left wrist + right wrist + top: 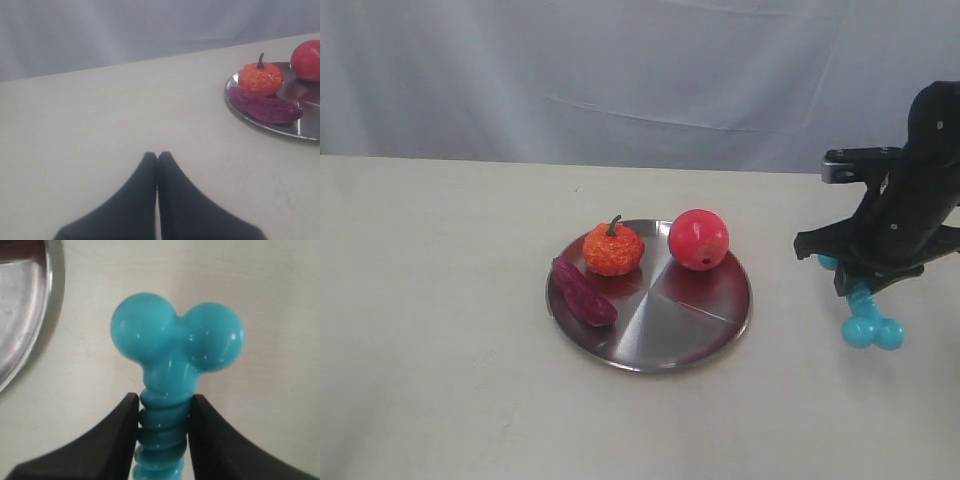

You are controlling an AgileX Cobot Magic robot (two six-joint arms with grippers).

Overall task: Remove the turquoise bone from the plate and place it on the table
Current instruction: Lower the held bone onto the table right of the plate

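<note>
We see the right end effector (pixel 863 282) to the right of the plate (pixel 672 322), well clear of its rim, with its two black fingers (pixel 122 425) closed on the ribbed shaft of the turquoise bone (pixel 176 346). The fingers press the shaft from either side, close to one knobbed end. In the exterior view the bone is held roughly level in the end effector, its nearer pair of knobs close above the pale bench (pixel 440 320) and casting a shadow there. The bone is off the plate and beside it, on the right.

The left end effector (pixel 157 158) sits well above the bare bench, away from the plate, with its fingertips pressed together and nothing between them.

On the shiny plate lie three toys: an orange pumpkin (pixel 613 250) toward the back left, a red apple (pixel 698 240) at the back right, and a dark purple vegetable (pixel 584 292) along the left edge, just in front of the pumpkin.
</note>
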